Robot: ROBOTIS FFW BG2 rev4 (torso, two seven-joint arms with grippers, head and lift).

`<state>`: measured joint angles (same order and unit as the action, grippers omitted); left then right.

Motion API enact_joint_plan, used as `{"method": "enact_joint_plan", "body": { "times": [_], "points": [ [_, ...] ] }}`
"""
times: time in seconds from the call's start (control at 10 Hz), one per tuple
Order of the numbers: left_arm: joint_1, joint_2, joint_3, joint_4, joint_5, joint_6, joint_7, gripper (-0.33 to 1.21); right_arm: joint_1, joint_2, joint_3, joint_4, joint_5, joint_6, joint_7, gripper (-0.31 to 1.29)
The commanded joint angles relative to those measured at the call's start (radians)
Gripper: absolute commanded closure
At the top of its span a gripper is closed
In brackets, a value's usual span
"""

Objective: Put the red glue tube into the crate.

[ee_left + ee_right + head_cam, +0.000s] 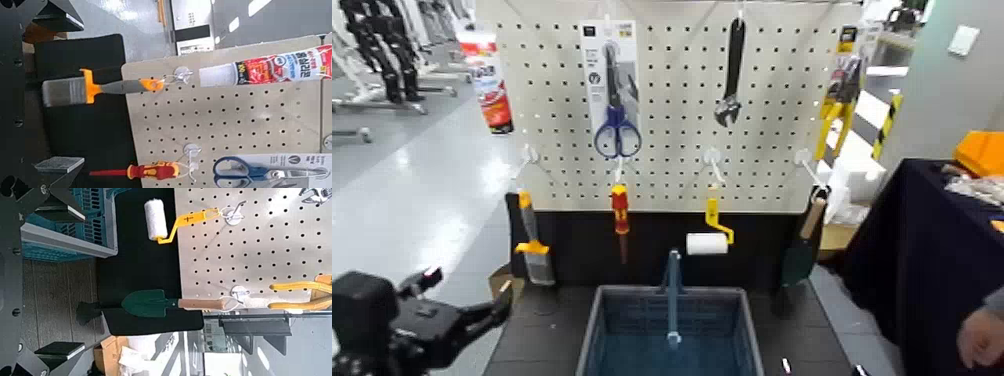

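Note:
The red glue tube (487, 85) hangs at the pegboard's upper left edge, white with red bands; it also shows in the left wrist view (274, 69). The crate (632, 330), blue-grey with a thin blue handle bar, stands on the dark table below the board; one corner shows in the right wrist view (70, 223). My left gripper (467, 292) is low at the left, well below the tube, open and empty; it shows open in its own view (63, 88) too. My right gripper (55, 270) is open and empty, to the right of the crate.
On the pegboard hang a brush (532, 250), a red-and-yellow screwdriver (620, 215), scissors (615, 95), a wrench (732, 70), a paint roller (709, 238) and a trowel (802, 250). A person's hand (982, 335) is at the right, by a dark-draped table.

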<state>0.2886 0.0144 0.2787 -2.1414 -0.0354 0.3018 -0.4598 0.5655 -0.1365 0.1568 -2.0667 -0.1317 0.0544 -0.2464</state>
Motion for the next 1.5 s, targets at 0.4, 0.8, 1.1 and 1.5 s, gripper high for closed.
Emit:
{"method": "enact_joint_plan", "body": {
  "times": [0.4,0.8,1.1,1.5],
  "points": [
    [-0.177,0.085,0.137,0.005,0.098,0.146,-0.172,0.11,-0.022,0.005,0.001,0.016,-0.009,0.002,0.021,0.15],
    [-0.309,0.16,0.175,0.074,0.186,0.235,-0.301,0.11,-0.038,0.005,0.001,0.025,-0.019,0.005,0.039,0.15],
    [-0.399,0.222,0.155,0.135,0.247,0.277,-0.375,0.12,-0.047,0.005,0.003,0.033,-0.022,0.007,0.05,0.15],
    [-0.513,0.297,0.119,0.193,0.258,0.313,-0.461,0.12,-0.058,0.008,0.007,0.04,-0.023,0.007,0.061,0.15]
  ]
}}
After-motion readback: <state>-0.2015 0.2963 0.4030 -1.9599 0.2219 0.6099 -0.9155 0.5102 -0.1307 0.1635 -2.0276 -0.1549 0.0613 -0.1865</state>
